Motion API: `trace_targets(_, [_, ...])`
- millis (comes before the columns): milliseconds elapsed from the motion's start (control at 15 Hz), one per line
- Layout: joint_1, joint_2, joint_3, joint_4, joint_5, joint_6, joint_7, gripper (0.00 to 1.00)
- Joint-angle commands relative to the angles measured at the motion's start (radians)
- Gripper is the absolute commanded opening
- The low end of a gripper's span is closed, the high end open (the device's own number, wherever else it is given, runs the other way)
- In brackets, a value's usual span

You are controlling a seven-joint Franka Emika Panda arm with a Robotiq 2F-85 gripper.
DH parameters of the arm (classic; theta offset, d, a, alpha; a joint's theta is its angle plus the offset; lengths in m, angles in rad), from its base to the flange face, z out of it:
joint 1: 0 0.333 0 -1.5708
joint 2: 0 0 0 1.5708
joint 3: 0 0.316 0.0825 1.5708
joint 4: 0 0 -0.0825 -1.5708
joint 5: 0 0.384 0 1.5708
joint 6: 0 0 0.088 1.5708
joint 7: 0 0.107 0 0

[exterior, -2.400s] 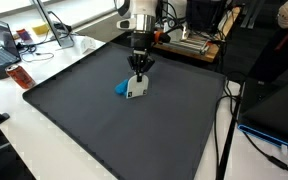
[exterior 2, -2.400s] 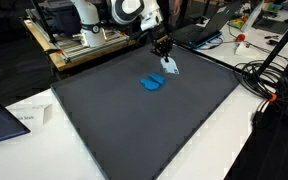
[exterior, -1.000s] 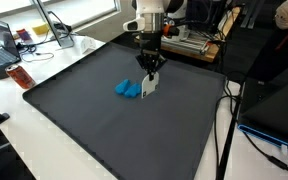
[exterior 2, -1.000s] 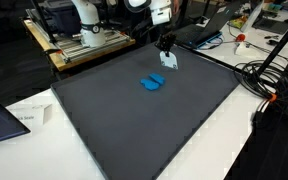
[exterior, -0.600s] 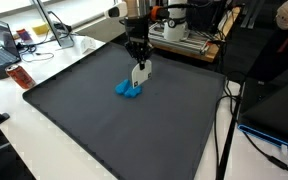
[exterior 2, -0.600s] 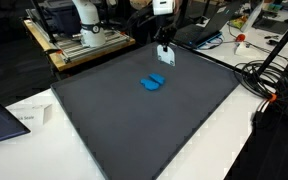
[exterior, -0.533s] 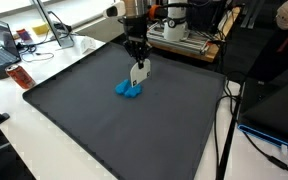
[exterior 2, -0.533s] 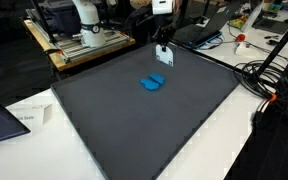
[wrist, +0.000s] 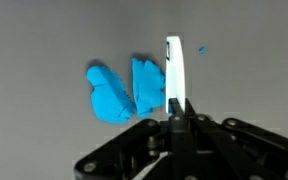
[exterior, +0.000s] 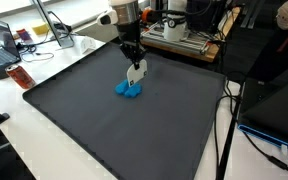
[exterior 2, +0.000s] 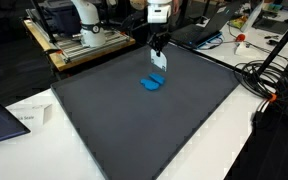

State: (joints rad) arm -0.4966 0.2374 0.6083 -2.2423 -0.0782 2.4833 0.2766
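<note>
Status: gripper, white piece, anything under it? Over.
Gripper shut on white piece, held upright above the mat. Blue object lies on the mat right below it.

My fingers (wrist: 191, 127) look matt black plastic, the white tab (wrist: 173, 70) smooth, the blue pieces (wrist: 122, 90) and grey mat (wrist: 39, 40) dull.

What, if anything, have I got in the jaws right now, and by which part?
A thin white piece, held by its top end in the shut jaws of the gripper; the rest hangs down near the blue object.
</note>
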Motion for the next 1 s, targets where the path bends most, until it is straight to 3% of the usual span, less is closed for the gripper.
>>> trace_targets(0, [0.266,-0.034,-0.261,0.002,0.046,-0.024,-0.035,0.01])
trace_targets(200, [0.4,-0.013,-0.388,0.009,0.028,-0.007,-0.024,0.01])
trace_targets(400, [0.479,0.003,-0.465,0.015,0.012,0.011,-0.013,0.01])
trace_targets(933, [0.552,0.057,-0.544,0.05,0.022,0.054,-0.02,0.01])
